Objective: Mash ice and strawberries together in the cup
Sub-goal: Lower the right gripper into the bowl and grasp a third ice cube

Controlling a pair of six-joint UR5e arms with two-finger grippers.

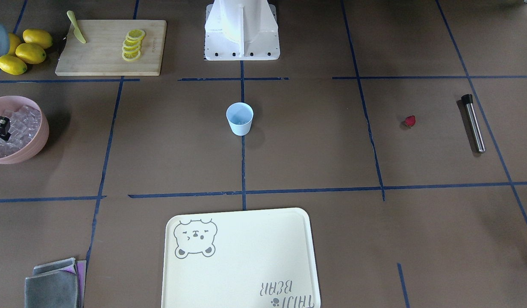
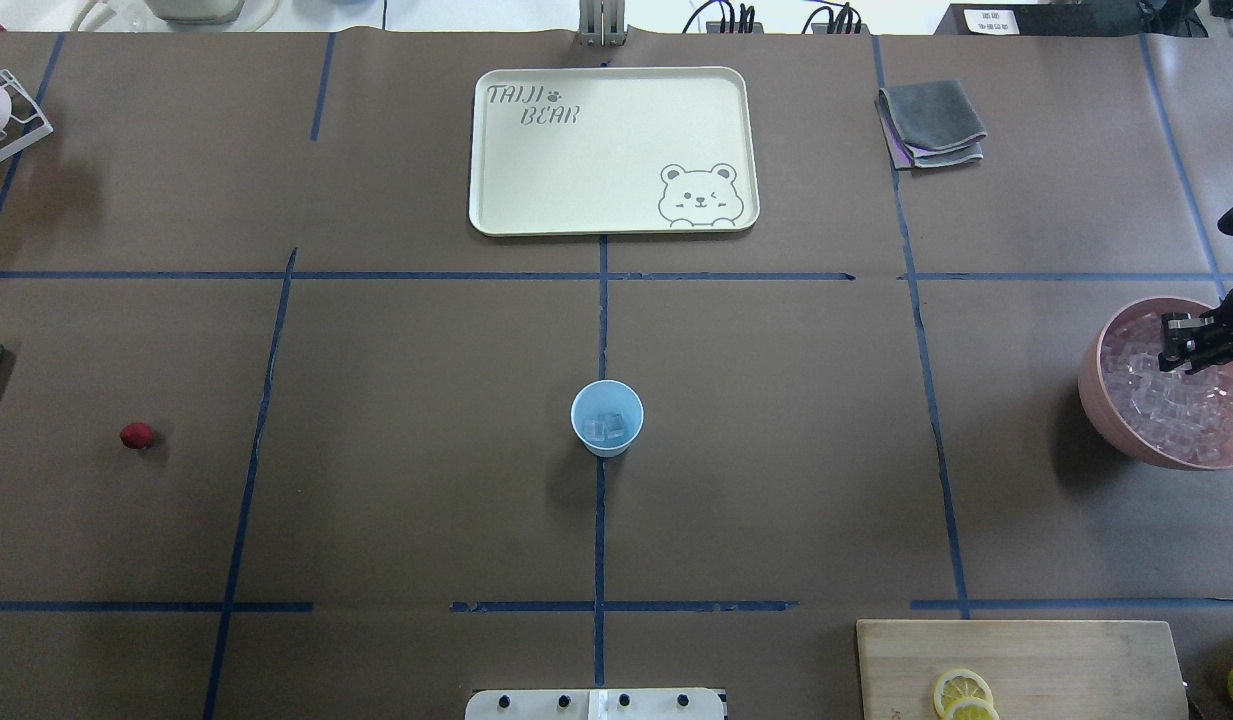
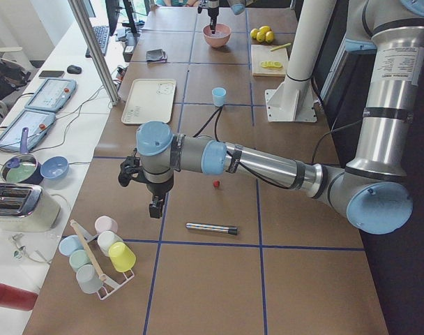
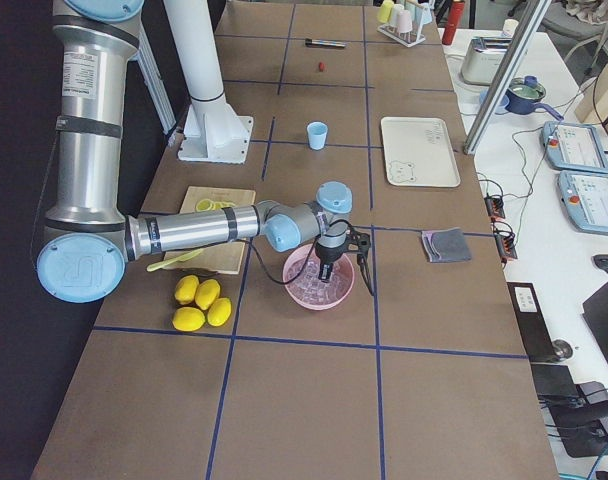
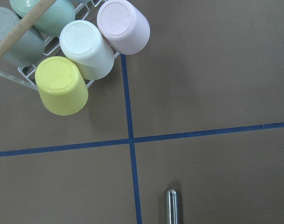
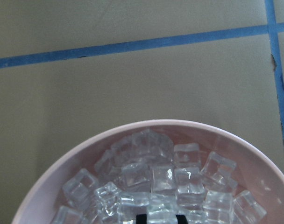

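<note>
The light blue cup (image 2: pixel 607 418) stands upright at the table's middle with a few ice cubes (image 2: pixel 606 428) in it. The dark red strawberry (image 2: pixel 136 435) lies alone on the robot's left side. My right gripper (image 2: pixel 1191 345) is down in the pink bowl (image 2: pixel 1101 400) of ice (image 6: pixel 160 177). In the right wrist view its fingertips (image 6: pixel 141 218) just show, about one cube apart, closing on a cube. My left gripper (image 3: pixel 156 208) hovers beyond the strawberry near a steel muddler (image 1: pixel 475 124). I cannot tell whether it is open or shut.
A cream bear tray (image 2: pixel 576 170) and folded grey cloths (image 2: pixel 931 122) lie on the far side. A cutting board (image 1: pixel 105 55) with lemon slices (image 1: pixel 133 45), a knife (image 1: pixel 76 28) and whole lemons (image 1: pixel 28 51) sit near the robot's right. A cup rack (image 5: pixel 81 46) stands at the left end.
</note>
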